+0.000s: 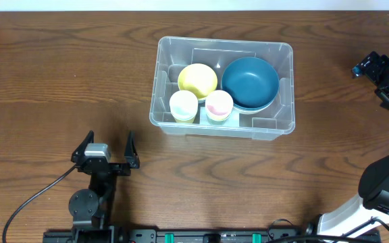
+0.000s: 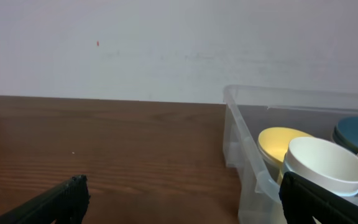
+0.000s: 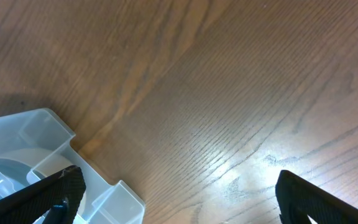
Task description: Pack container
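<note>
The left gripper (image 1: 108, 143) has its two fingers spread wide apart and nothing is between them; it sits well up over the wooden table (image 1: 46, 81), near the front left corner of the container (image 1: 225, 42) but not touching it. In the left wrist view the right finger overlaps the container's near wall, and the table shows in the gap between the fingers. The right gripper (image 1: 377, 71) is also wide apart and holds nothing; it is at the right side of the table, apart from the container, and its wrist camera shows only bare wood between its fingers and one moulded corner of the container at the lower left. The container stands in the middle of the table, a little toward the far edge. Inside it, a yellow bowl (image 1: 197, 79) lies at the left and a blue bowl (image 1: 250, 82) at the right. In front of them stand a white cup (image 1: 184, 104) and a cup with a pink inside (image 1: 219, 104), upright and just beside each other.
</note>
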Tool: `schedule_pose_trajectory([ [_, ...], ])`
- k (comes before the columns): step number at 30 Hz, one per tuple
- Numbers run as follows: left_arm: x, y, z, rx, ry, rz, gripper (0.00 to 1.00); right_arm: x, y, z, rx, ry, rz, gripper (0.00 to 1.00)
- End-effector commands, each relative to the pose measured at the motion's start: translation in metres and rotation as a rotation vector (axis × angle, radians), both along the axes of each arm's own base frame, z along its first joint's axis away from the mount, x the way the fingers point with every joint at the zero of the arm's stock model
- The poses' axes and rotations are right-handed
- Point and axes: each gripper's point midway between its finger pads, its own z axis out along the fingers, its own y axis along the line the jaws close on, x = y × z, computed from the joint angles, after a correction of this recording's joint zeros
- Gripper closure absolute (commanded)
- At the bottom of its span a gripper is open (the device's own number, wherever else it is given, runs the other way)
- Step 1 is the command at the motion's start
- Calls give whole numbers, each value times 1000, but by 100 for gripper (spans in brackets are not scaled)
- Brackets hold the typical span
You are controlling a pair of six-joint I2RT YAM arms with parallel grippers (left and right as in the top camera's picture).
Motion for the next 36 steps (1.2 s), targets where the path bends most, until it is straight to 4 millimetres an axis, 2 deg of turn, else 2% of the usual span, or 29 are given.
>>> schedule_pose_trajectory([
  [1, -2, 0, -6, 40, -8, -1, 2, -1, 0, 2, -1, -4, -12, 1],
  [10, -4, 0, -41, 37, 126, -5, 2, -1, 0, 2, -1, -3, -12, 1],
  [36, -4, 0, -41, 37, 127, -5, 2, -1, 0, 2, -1, -4, -12, 1],
])
